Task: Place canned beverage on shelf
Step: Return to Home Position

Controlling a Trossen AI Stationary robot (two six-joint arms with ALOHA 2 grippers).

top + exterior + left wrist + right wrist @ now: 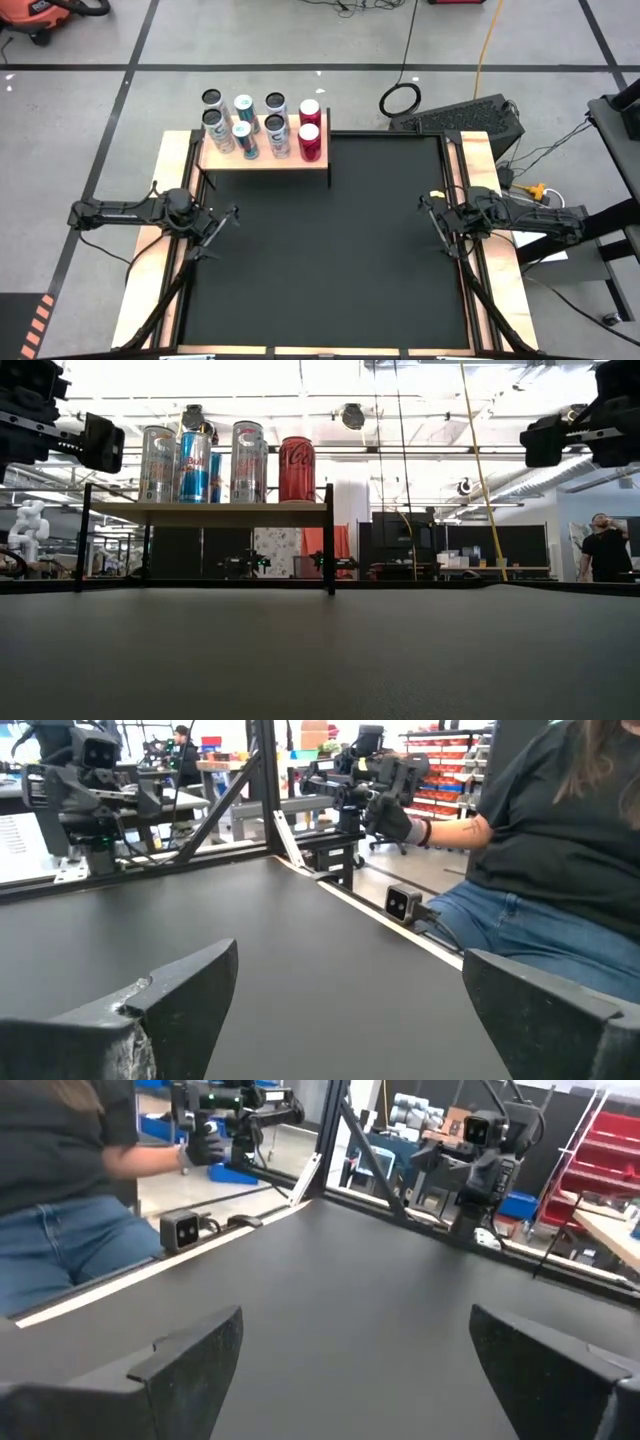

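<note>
Eight soda cans appear to stand in two rows of four on the shelf, so placing looks finished, while the left gripper and right gripper, both released and empty, hang well apart from the shelf, apparently only homing left.

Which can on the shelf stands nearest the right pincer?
The front red can, at the shelf end facing the right pincer; the other red can stands behind it, the silver and blue cans farther along.
</note>
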